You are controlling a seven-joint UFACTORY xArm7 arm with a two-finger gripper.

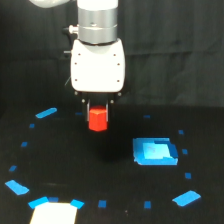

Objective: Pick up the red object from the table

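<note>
One step looks nearly done: the hand [98, 106] is closed on the red block [97, 119]. Whether the block sits clear of the black counter [75, 160] cannot be told, so lifting may remain.

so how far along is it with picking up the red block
Done: the gripper appears shut on the red block, which sits between its fingers below the white gripper body. In hand: the lift; the block seems to hang just above the black table, though contact is hard to rule out. Left: raising it clearly higher, away from the blue square patch.
</note>
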